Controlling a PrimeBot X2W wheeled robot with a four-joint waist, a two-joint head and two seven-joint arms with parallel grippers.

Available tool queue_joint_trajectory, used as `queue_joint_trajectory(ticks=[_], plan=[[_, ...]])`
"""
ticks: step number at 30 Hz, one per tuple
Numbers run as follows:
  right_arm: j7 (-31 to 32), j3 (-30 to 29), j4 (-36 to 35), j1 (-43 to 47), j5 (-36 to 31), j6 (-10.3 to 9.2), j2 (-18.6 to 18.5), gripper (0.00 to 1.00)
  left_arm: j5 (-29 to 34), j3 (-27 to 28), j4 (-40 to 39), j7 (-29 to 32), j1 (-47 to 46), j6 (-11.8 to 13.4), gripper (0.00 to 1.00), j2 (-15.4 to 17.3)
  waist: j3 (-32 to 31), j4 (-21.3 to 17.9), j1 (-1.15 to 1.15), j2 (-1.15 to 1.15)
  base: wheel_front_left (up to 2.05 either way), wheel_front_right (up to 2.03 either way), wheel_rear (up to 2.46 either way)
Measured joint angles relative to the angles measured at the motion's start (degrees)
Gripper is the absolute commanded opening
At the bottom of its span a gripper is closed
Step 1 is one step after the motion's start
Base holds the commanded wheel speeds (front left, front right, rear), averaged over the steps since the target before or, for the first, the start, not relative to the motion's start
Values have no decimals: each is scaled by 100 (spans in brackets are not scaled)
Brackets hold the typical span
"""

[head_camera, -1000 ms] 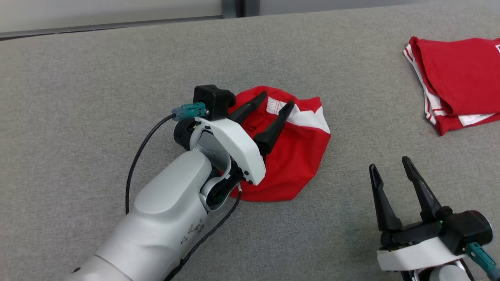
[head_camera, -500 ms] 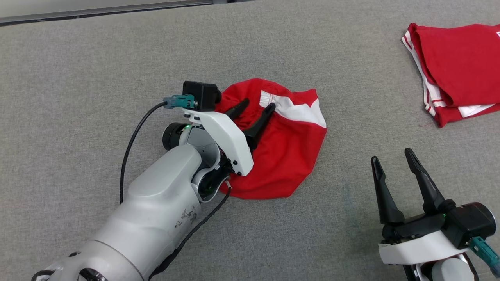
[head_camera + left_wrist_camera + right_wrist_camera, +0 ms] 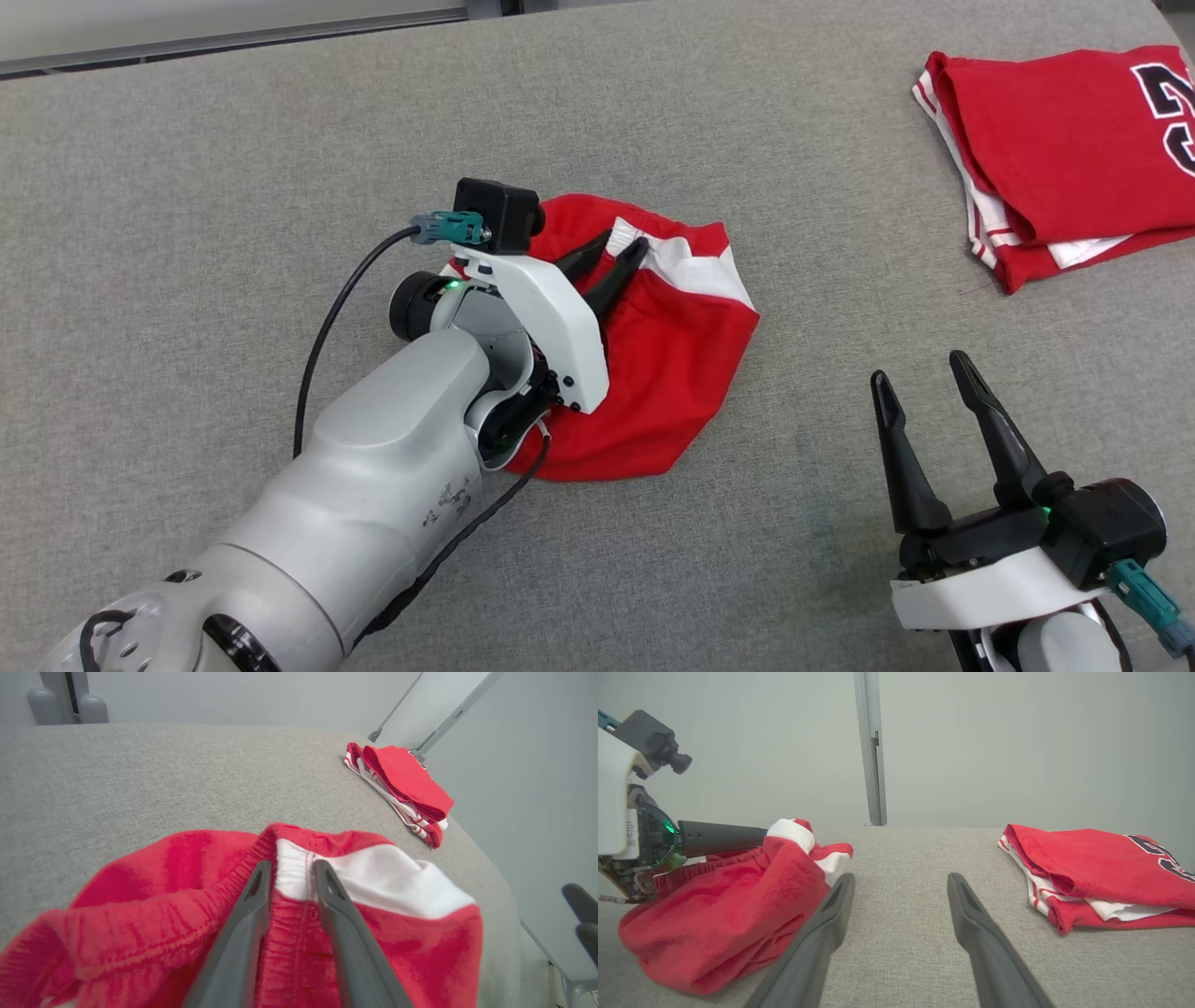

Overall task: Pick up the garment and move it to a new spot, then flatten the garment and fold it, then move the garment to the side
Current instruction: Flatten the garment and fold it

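The crumpled red cloth garment (image 3: pixel 691 373) with a white band at its waist lies in a heap near the middle of the grey felt-covered table (image 3: pixel 233 168). The left gripper (image 3: pixel 624 240) is on the far part of the heap. Its two dark fingers (image 3: pixel 252 914) stand narrow, and a raised fold of the white and red waistband sits between them, touching both. In the right wrist view this fold stands up higher than the rest of the cloth. The near edge of the garment lies flat on the table, and the pale left forearm covers its left edge.

The right gripper (image 3: pixel 918 369) is above the table at the near right, well apart from the garment, with its fingers wide and nothing between them.

A folded red jersey with white trim and dark print (image 3: pixel 1055 140) lies at the far right, near the rounded corner of the table. In the left wrist view it is close to the right edge, where the surface curves down.

To the left of the garment and beyond it, the grey surface is bare up to the far edge. A bare strip also lies between the garment and the jersey.
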Motion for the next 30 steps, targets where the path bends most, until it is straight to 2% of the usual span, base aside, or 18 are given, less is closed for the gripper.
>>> queue_joint_trajectory(ticks=[2,3,11,15,20,24,25,26,27,30], plan=[[0,-1,18,6,0,0,21,100,-49,-60,-8,-90,-55,-9,25,0,-46,-31,0,0,0,0,0],[0,0,29,13,0,0,33,100,-87,-102,-37,-96,-69,-9,0,4,-71,-44,0,0,0,0,0],[0,-20,88,91,11,0,129,100,-290,-369,-459,-55,-268,-10,0,1,-393,-107,0,0,0,0,0],[-1,-24,123,136,18,0,182,100,-587,-222,-889,-104,-478,-9,0,13,-620,-130,0,0,0,0,0],[-1,-62,187,249,51,0,250,100,-1050,79,-1848,47,-872,-15,0,82,-928,-136,0,0,0,0,0],[0,-107,208,352,53,0,277,100,-1421,386,-2446,156,-988,-15,0,316,-1116,-116,0,0,0,0,0],[-1,-132,208,381,53,0,286,100,-1556,477,-2628,167,-973,-15,0,435,-1176,-103,0,0,0,0,0],[-1,-175,212,457,52,0,302,100,-1834,681,-3033,164,-760,-15,0,688,-1289,-58,0,0,0,0,0],[-1,-175,212,457,52,0,302,100,-1834,681,-3033,164,-760,-15,0,688,-1289,-58,0,0,0,0,0],[0,-292,203,611,52,0,310,100,-2025,690,-3682,55,-12,35,0,1152,-1397,94,0,0,0,0,0]])
